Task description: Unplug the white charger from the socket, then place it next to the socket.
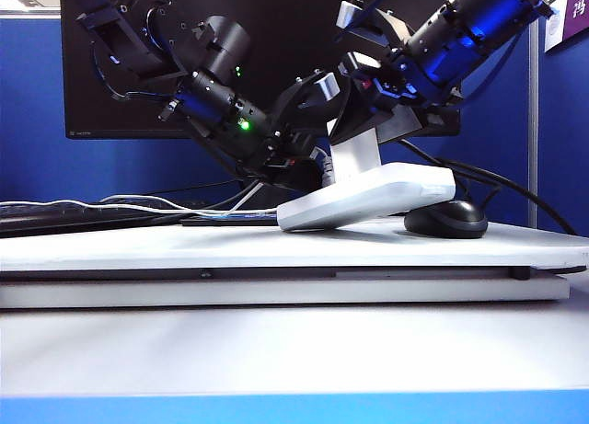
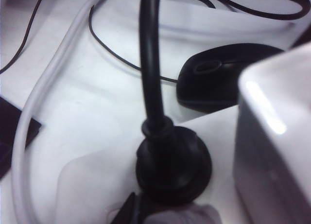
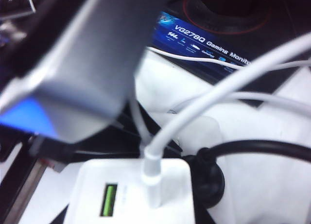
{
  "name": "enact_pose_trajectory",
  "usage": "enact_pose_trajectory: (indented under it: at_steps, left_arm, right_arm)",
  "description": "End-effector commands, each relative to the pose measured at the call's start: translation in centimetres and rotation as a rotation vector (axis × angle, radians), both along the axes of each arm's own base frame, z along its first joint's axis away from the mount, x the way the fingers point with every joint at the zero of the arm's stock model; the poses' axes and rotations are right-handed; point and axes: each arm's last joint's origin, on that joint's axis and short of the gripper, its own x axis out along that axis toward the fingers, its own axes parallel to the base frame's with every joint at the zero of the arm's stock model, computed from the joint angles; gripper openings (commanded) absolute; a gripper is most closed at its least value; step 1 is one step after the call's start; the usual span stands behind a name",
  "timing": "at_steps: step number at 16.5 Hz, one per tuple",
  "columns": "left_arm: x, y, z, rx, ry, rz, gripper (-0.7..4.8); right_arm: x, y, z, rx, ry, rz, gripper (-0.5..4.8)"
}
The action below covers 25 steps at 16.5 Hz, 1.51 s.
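on the table, the socket (image 1: 368, 196) sits tilted, the charger (image 1: 354, 153) upright in it, pinched by the right gripper (image 1: 361, 111). only the right wrist view shows the charger's cable (image 3: 204, 100). left gripper (image 1: 299, 166) beside it, grip unclear.

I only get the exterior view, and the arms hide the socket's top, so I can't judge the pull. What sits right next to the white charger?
Observer: A black round plug with a thick black cable, in the socket close beside the white charger. The left gripper is by it, jaws unseen.
Operator: And the right gripper?
Observer: The right gripper straddles the charger. Its wrist view shows a white cable plugged in beside a green USB port.
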Motion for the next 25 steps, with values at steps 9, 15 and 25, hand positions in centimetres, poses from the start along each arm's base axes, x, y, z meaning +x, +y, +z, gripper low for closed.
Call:
enact_pose_trajectory:
  at_steps: [9,15,25]
  left_arm:
    - [-1.6,0.3,-4.5,0.151,0.246,-0.016,-0.06]
    - [-1.6,0.0,-3.8,0.073,0.356,-0.082,-0.05]
    - [-0.9,-0.4,2.4,0.145,0.465,-0.098,-0.05]
  right_arm:
    - [0.0,-0.2,4.9,0.220,-0.233,-0.003,0.12]
    - [0.1,-0.6,3.3,0.155,-0.215,-0.009,0.08]
    - [-0.3,-0.8,1.7,0.146,-0.218,-0.005,0.08]
